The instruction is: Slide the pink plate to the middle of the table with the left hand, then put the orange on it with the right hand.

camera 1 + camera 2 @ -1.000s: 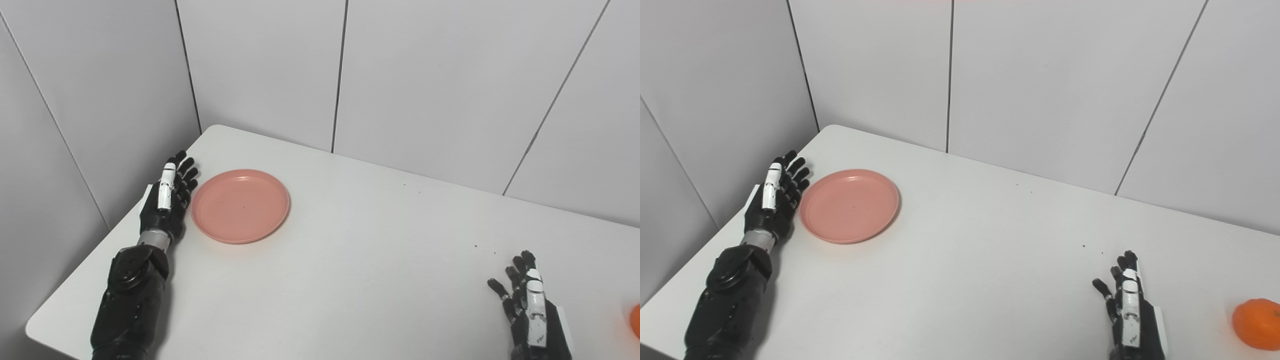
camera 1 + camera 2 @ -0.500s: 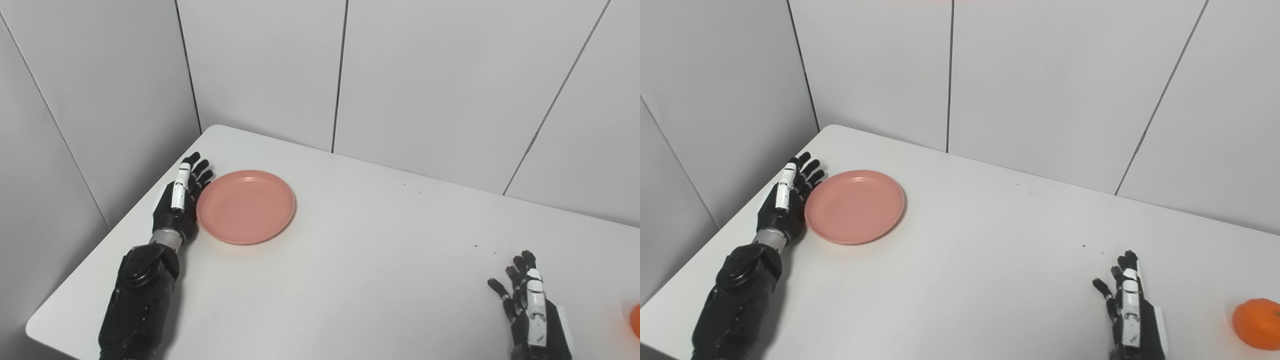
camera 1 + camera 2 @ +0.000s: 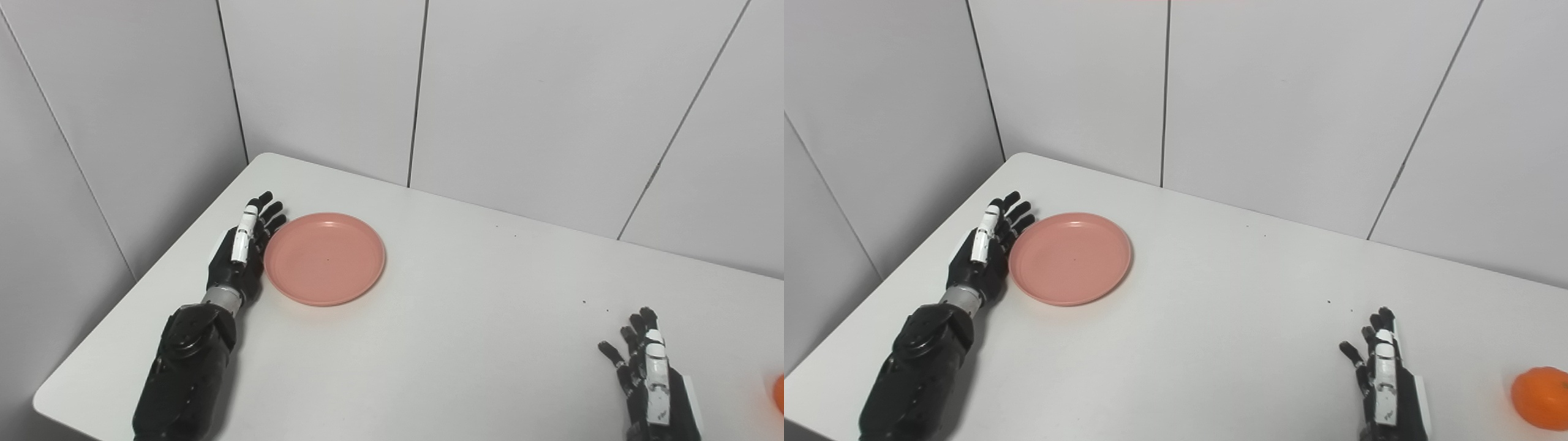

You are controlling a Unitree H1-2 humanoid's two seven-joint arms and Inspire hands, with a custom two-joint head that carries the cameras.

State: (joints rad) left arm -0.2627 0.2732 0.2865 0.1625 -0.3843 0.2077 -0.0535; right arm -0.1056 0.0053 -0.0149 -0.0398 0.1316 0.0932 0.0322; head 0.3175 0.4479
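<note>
The left hand [image 3: 241, 254] is flat and open, with its fingers [image 3: 267, 211] straight and a little spread, and it holds nothing. Its side is pressed against the left edge of the pink plate [image 3: 324, 258]. The black arm behind it reaches up from the near left corner of the table [image 3: 429, 343], and the fingers point to the far side. The right hand [image 3: 1384, 383] is open too, with its fingers apart, and it holds nothing. It sits low at the near right, fingers pointing away. The orange [image 3: 1541, 397] lies on the table just to the right of that hand, not touching it. The plate is round, smooth and shallow, with a low rim, and it lies on the left part of the table. The table is white and smooth, with rounded corners.
</note>
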